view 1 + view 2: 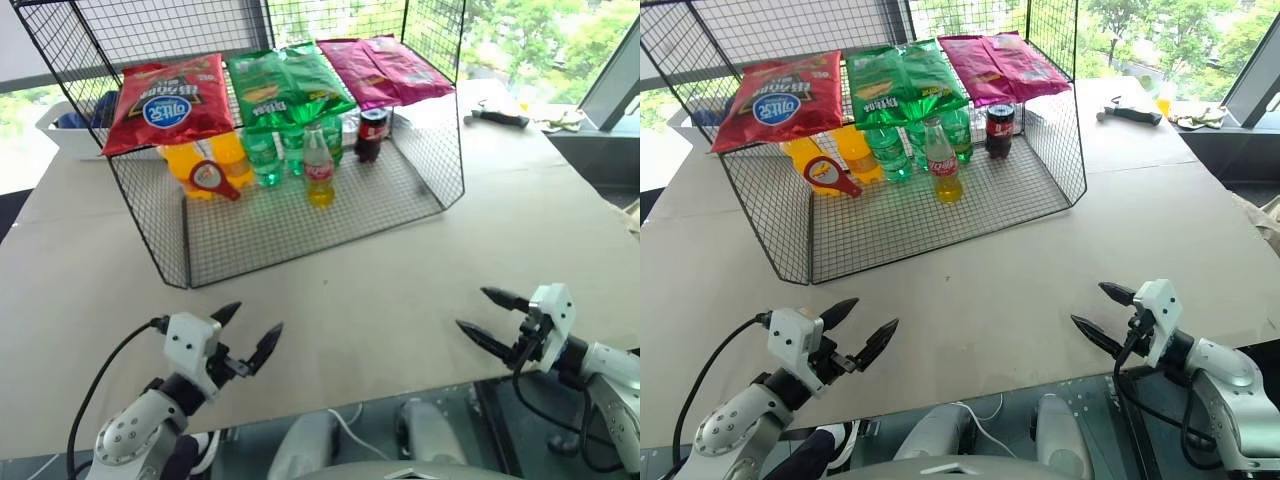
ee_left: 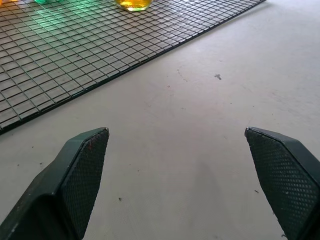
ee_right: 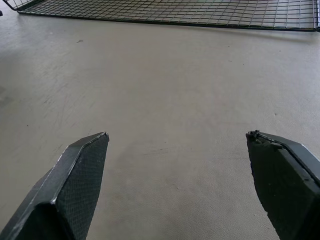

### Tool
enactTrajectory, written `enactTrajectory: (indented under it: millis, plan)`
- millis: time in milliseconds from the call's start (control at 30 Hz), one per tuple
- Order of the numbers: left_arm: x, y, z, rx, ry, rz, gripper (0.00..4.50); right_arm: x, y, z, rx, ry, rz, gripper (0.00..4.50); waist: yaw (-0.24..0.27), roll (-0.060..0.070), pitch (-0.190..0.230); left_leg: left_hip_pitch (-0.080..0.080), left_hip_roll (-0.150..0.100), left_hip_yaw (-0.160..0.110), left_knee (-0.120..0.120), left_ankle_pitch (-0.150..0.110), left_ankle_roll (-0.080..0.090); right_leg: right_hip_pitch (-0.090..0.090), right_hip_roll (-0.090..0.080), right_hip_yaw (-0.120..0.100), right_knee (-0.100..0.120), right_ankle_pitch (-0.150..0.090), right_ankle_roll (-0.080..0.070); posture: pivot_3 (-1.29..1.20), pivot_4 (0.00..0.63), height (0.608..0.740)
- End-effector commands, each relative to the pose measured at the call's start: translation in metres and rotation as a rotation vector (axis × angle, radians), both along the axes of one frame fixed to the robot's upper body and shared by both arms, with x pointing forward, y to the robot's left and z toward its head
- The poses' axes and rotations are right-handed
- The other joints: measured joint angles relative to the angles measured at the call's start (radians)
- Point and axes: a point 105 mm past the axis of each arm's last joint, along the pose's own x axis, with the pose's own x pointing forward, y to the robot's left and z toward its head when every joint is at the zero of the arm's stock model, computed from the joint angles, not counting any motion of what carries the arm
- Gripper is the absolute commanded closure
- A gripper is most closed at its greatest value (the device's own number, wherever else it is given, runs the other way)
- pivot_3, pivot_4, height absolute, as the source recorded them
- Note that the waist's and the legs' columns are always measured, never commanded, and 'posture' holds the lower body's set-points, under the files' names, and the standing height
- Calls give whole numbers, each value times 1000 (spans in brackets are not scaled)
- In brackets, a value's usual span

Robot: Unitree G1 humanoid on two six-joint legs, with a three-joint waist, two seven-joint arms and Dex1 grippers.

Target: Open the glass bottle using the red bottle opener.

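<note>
A big wire rack (image 1: 420,170) sits on the desk (image 1: 400,290). The glass bottle (image 1: 319,167) stands upright on the floor of the rack, near the middle, with yellow drink inside and a red label. Green bottles (image 1: 265,155) stand just behind the glass bottle. The red bottle opener (image 1: 213,179) is off to the left of the glass bottle, by two orange bottles (image 1: 205,158). A dark bottle (image 1: 371,133) stands to the right of the glass bottle. Three snack bags, red (image 1: 165,100), green (image 1: 285,85) and pink (image 1: 385,68), lie on top of the rack. The left gripper (image 1: 248,333) and the right gripper (image 1: 480,315) hang over the bare desk, well in front of the rack. Both have their fingers wide apart and hold nothing.
</note>
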Motion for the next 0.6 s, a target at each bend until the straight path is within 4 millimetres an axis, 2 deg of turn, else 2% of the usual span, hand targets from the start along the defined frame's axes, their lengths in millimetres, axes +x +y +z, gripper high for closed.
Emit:
enactTrajectory:
  millis: [33,600]
  plan:
    - [0,-3,8,0,-42,-18,0,2,-3,10,0,-41,6,73,0,0,0,0,0,0,0,0,0,0,0,0,0,0,0,0,150,740]
    - [4,-11,6,-21,-38,-24,0,3,1,10,4,-50,24,73,2,0,0,0,0,0,0,0,0,0,0,0,0,0,0,0,150,740]
